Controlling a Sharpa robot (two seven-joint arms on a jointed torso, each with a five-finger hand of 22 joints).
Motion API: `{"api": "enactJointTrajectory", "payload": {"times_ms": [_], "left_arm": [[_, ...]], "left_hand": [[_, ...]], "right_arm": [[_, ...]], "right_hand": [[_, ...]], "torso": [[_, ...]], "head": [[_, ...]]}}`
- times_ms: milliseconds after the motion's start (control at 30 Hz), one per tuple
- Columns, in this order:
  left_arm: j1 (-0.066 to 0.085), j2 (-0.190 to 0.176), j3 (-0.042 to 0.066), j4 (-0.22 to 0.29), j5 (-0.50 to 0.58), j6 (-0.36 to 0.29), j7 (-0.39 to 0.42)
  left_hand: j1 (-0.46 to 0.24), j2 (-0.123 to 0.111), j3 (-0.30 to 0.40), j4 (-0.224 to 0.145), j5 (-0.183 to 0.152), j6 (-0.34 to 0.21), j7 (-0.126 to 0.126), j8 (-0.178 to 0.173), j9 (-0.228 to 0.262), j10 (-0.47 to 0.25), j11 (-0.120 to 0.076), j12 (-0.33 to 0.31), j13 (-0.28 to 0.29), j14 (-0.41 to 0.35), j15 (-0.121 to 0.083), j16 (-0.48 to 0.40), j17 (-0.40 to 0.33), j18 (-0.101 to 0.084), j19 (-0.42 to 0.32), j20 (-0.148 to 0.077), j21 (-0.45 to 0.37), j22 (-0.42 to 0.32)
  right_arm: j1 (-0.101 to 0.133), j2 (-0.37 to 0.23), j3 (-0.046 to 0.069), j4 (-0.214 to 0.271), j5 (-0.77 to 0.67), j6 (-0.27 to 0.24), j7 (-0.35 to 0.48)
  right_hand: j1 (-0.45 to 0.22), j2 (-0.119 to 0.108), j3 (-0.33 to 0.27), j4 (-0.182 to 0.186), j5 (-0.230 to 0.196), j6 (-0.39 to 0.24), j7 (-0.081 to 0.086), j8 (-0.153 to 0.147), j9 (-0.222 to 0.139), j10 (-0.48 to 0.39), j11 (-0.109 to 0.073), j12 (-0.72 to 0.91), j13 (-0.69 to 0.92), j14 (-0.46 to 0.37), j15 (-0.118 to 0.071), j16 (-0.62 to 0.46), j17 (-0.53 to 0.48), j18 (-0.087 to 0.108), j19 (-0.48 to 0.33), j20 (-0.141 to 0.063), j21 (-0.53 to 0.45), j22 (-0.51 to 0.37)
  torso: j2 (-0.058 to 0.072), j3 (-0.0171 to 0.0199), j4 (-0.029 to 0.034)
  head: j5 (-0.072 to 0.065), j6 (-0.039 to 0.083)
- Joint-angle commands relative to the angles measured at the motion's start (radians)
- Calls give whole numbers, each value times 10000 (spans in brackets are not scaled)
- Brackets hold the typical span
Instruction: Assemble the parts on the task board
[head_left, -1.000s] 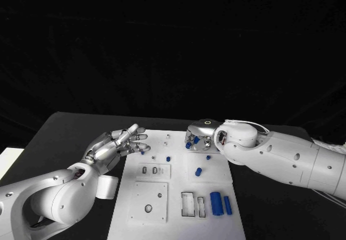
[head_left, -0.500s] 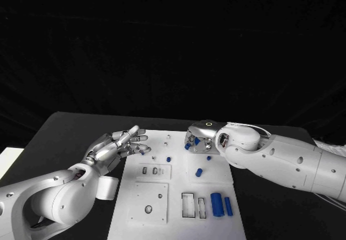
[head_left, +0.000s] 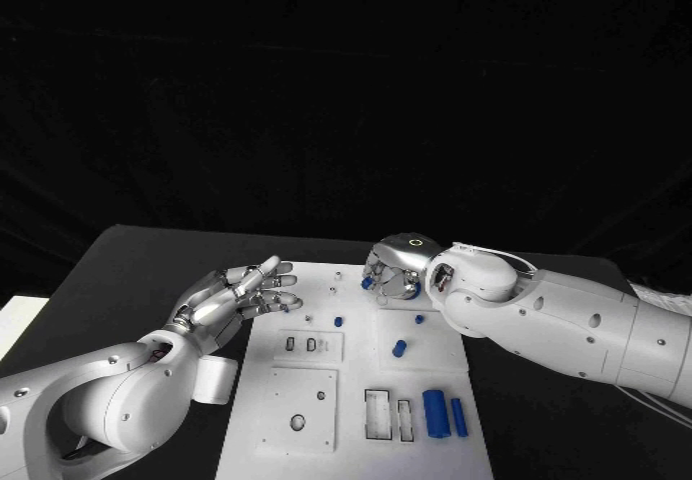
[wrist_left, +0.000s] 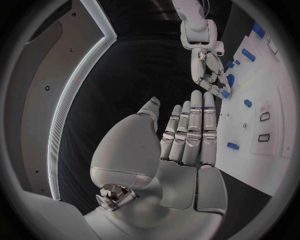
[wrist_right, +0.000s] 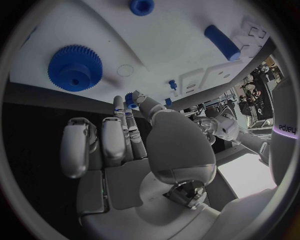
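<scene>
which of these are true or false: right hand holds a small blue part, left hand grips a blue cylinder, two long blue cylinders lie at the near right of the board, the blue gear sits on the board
1. The right hand holds a small blue part. True: it is pinched at the fingertips.
2. The left hand grips a blue cylinder. False: it holds nothing, fingers extended.
3. Two long blue cylinders lie at the near right of the task board. True.
4. The blue gear sits on the board. True.

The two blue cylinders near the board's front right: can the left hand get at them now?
Probably yes: the left hand is open, and the cylinders lie uncovered. It must cross the board.
</scene>
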Motion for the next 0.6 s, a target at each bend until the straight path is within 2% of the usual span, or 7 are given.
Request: {"api": "enactJointTrajectory", "payload": {"times_ms": [33, 167, 267, 600], "left_arm": [[12, 5, 6, 7, 10, 215, 21], [13, 20, 7, -6, 10, 220, 21], [14, 29, 7, -11, 10, 219, 18], [32, 16, 7, -10, 10, 226, -5]], "left_hand": [[87, 48, -5, -83, -5, -13, 59, -48, -10, -77, 20, -37, -12, -41, 2, -32, 14, 26, -83, -14, -67, -11], [101, 56, 2, -97, -4, -17, 61, -55, -9, -81, 22, -44, -11, -44, 4, -38, 20, 27, -85, -13, -69, -14], [101, 56, 2, -97, -4, -17, 61, -55, -9, -81, 22, -44, -11, -44, 4, -38, 20, 27, -85, -13, -69, -14], [128, 65, 13, -125, -4, -26, 66, -69, -9, -89, 27, -57, -11, -54, 8, -52, 31, 26, -91, -9, -75, -20]], "right_arm": [[24, 156, 10, -118, -72, -442, -380], [39, 465, 13, -375, -123, -595, -481], [43, 642, 13, -535, -146, -654, -500], [46, 1020, 16, -866, -210, -862, -545]], "right_hand": [[-68, 42, -18, 68, -24, 87, -17, 27, 102, 74, 27, -6, -12, 271, -80, 55, -11, 174, -15, -53, -39, -10], [-80, 45, -10, 102, -32, 92, -17, 23, 105, 82, 26, -6, -19, 270, -81, 56, -15, 173, -13, -55, -37, -4], [-82, 45, -8, 110, -33, 93, -17, 22, 106, 83, 26, -7, -21, 271, -81, 59, -11, 174, -13, -55, -39, -9], [-85, 44, -4, 120, -34, 92, -15, 19, 106, 82, 26, -9, -24, 271, -82, 62, -6, 171, -9, -56, -32, 6]], "torso": [[16, -5, 9], [26, -7, 13], [44, -14, 58], [95, -34, 96]], "head": [[28, 16], [55, 29], [45, 29], [116, 46]]}}
